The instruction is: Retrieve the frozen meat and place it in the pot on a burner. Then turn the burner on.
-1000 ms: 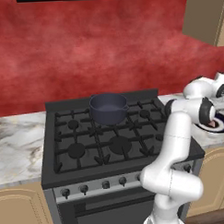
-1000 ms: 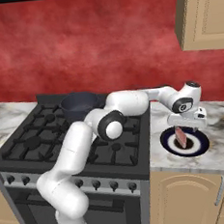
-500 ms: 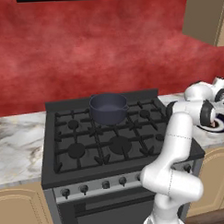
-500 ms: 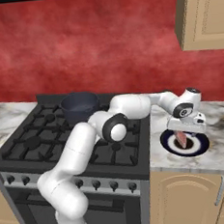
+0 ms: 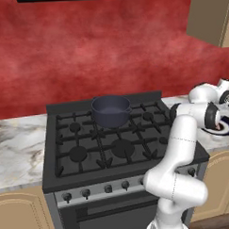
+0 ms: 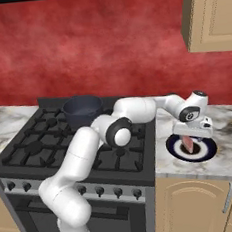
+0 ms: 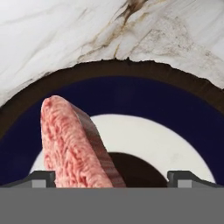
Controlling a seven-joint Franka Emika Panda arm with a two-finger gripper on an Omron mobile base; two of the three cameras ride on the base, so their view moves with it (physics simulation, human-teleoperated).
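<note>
Jaws spread wide, meat (image 7: 74, 144) between, untouched; fingertips (image 7: 41, 178) cut off; plate (image 7: 175, 100) beneath.

The white Franka arm with dark joints reaches far to its right, forearm stretched level and wrist bent downward. Its two-finger gripper (image 6: 193, 141) points straight down just above the dark-rimmed white plate (image 6: 208, 152), its small dark fingertips (image 7: 43, 177) spread apart, not clamped on anything.
</note>
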